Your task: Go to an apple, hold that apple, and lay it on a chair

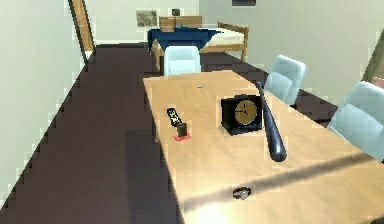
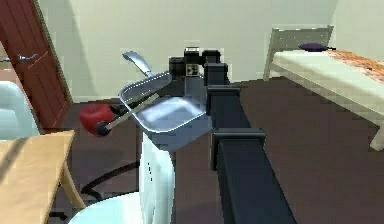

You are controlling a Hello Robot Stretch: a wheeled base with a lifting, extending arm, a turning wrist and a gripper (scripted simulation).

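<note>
In the arm side view a red apple [image 2: 96, 119] hangs at the far end of my gripper [image 2: 112, 117], clear of the dark floor, so the gripper holds it. The dark arm [image 2: 235, 150] rises from the bottom edge, with the two white squares [image 2: 197, 66] at its far end. Just below the gripper stands a pale blue chair [image 2: 152, 185], and another pale chair [image 2: 10, 112] is at the left edge. In the forward view several pale blue chairs stand around the wooden table [image 1: 300, 170]: one at its far end [image 1: 181, 60] and two along its right side [image 1: 284, 77].
On the table lie a remote [image 1: 178, 121], a black clock [image 1: 239, 114], a dark bat [image 1: 270, 130] and a small dark thing [image 1: 241, 191]. A table corner [image 2: 35, 165] and a brown door [image 2: 30, 50] are at the arm side view's left. Beds stand beyond [image 1: 200, 38] [image 2: 335, 65].
</note>
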